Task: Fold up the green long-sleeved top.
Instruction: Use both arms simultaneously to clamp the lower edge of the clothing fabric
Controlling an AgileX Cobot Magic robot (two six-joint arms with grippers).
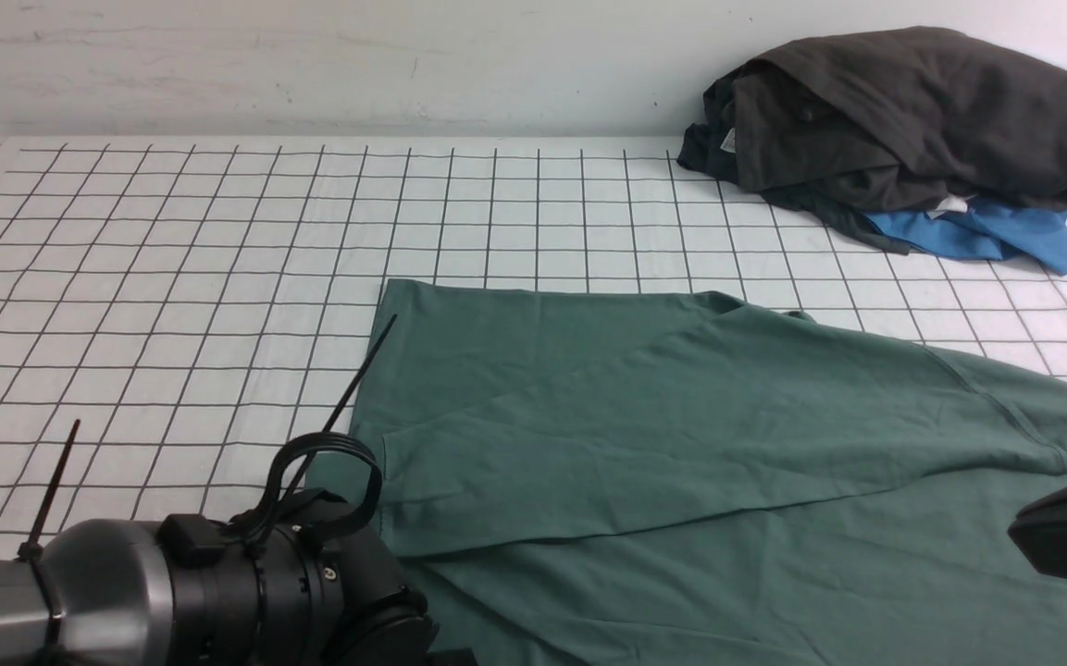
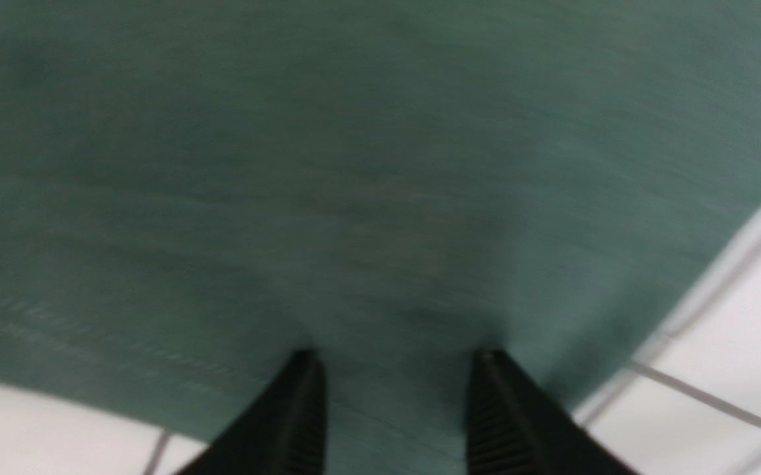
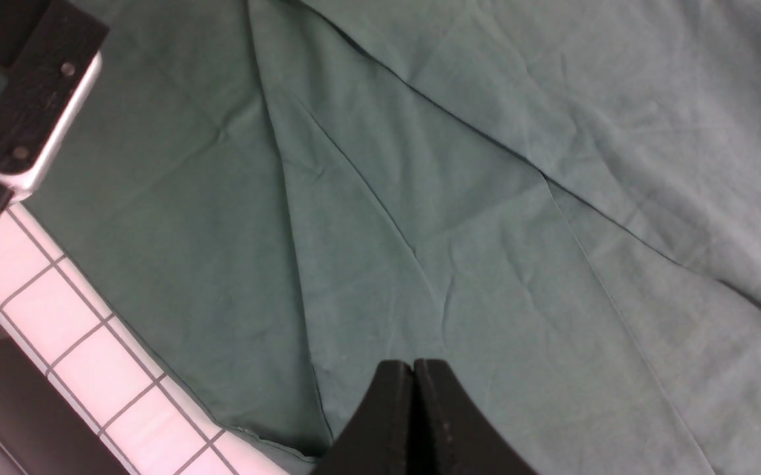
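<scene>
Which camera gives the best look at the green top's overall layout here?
The front view: the green long-sleeved top lies spread across the gridded table with one layer folded over. The right wrist view shows only creases and one edge; the left wrist view, blurred fabric close up.

The table had a white cover with black squares. The green long-sleeved top lay spread on its near side. In the far right corner sat a heap of dark clothes on a blue one.
</scene>
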